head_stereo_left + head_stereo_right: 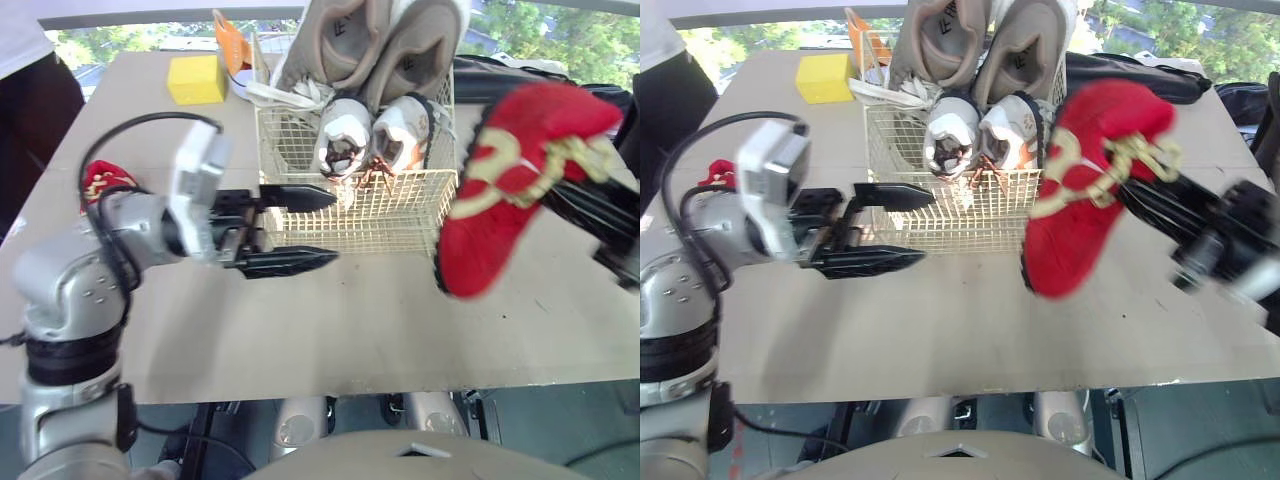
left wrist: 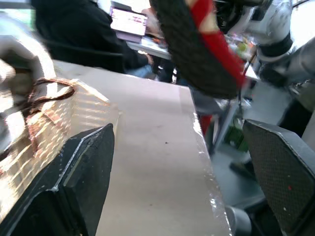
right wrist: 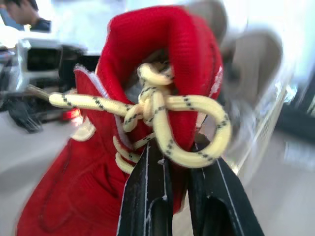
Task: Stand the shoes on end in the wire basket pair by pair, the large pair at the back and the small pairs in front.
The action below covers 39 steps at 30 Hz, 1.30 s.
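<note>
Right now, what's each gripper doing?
Left gripper: open, holding nothing.
Right gripper: shut on the red shoe, in the air.

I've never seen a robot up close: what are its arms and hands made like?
The left arm is rounded and silver-grey, with a black band and a looping black cable; a white boxy camera sits at the wrist. The left hand and right hand each have two tapered black fingers.
</note>
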Each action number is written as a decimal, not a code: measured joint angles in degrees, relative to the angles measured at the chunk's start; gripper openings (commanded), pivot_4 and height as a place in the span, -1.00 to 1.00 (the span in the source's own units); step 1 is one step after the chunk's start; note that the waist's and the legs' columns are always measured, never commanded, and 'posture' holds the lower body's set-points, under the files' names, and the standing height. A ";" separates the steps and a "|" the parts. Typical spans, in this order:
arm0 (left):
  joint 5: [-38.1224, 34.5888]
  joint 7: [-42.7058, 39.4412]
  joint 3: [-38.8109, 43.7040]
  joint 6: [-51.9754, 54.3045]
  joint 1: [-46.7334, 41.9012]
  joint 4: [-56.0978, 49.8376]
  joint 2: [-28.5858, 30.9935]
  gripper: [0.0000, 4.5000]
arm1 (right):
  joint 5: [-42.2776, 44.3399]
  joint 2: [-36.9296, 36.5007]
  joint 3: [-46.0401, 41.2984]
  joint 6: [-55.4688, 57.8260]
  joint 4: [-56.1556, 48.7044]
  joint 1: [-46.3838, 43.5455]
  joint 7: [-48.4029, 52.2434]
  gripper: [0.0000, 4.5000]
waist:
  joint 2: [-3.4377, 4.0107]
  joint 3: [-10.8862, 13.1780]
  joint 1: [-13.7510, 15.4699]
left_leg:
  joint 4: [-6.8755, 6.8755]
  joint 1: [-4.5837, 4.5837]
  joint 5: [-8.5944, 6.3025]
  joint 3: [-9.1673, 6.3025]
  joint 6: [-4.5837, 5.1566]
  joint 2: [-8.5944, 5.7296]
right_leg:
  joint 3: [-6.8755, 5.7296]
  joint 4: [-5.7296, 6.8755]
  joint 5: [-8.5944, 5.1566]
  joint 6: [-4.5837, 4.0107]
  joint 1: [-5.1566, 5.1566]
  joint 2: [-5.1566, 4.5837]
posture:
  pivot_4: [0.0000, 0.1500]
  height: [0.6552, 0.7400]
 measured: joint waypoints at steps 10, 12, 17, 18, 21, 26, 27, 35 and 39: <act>-3.66 5.02 8.03 1.17 7.06 -2.61 3.85 1.00 | -38.81 17.07 25.48 -10.54 8.67 -11.08 -5.07 -0.97 | 0.04 -0.04 1.14 | 0.03 -0.85 0.06 -0.08 -0.09 -0.12 | -0.30 -0.14 0.22 0.11 -0.46 0.21 | 1.00 1.00; -4.29 6.20 8.27 1.07 7.40 -3.31 3.85 1.00 | -44.53 18.63 27.98 -14.23 8.83 -9.51 -4.15 -0.97 | 0.01 -0.06 1.02 | 0.02 -0.74 0.05 -0.13 -0.10 -0.11 | -0.30 -0.08 0.21 0.10 -0.41 0.24 | 1.00 1.00; -4.45 8.36 8.55 0.51 7.83 -4.08 3.95 1.00 | -63.78 21.64 35.45 -27.88 12.24 -4.02 -4.88 -0.97 | 0.03 -0.08 0.86 | 0.00 -0.12 0.09 0.00 -0.18 -0.04 | -0.21 0.07 -0.04 0.08 -0.08 0.30 | 1.00 1.00; -4.46 8.68 8.58 0.48 7.90 -4.33 3.98 1.00 | -66.88 22.24 36.36 -30.31 13.32 -3.03 -5.44 -0.97 | 0.06 -0.08 0.82 | -0.01 0.03 0.10 0.03 -0.20 -0.04 | -0.17 0.09 -0.05 0.08 0.04 0.29 | 1.00 1.00; -4.54 10.07 10.27 0.42 9.32 -5.48 4.51 1.00 | -75.88 23.75 40.09 -36.85 20.33 2.61 -6.93 -0.97 | 0.04 -0.10 0.97 | -0.02 0.13 0.10 -0.01 -0.23 -0.02 | -0.18 0.13 -0.05 0.05 0.12 0.26 | 1.00 1.00; -4.94 12.07 12.69 0.47 12.45 -7.06 5.41 1.00 | -80.42 25.49 41.43 -44.49 26.90 4.15 -5.04 -0.53 | 0.09 -0.14 0.27 | -0.09 0.17 0.10 0.09 -0.23 0.01 | -0.07 0.12 0.08 -0.16 0.10 0.21 | 1.00 1.00; -5.18 12.15 12.71 0.48 13.30 -7.41 5.41 1.00 | -79.46 25.42 41.30 -44.97 27.49 4.87 -3.51 -0.35 | 0.09 -0.15 0.11 | -0.13 0.17 0.11 0.05 -0.25 0.03 | -0.08 0.12 0.07 -0.19 0.12 0.21 | 1.00 1.00; -3.05 11.15 12.40 -2.36 14.67 -4.51 4.91 1.00 | -56.34 22.00 30.61 -32.51 20.04 8.45 10.41 0.98 | 0.18 -0.07 0.18 | -0.16 0.17 0.12 -0.04 -0.28 0.04 | -0.10 0.06 0.02 -0.28 0.24 0.20 | 1.00 1.00; -1.28 12.25 12.59 -3.20 14.39 0.96 4.51 1.00 | -40.23 13.94 19.89 -20.79 14.50 10.71 18.58 0.98 | 0.33 0.06 0.67 | -0.17 0.14 0.08 -0.05 -0.21 0.01 | -0.11 0.06 0.02 -0.28 0.21 -0.02 | 1.00 1.00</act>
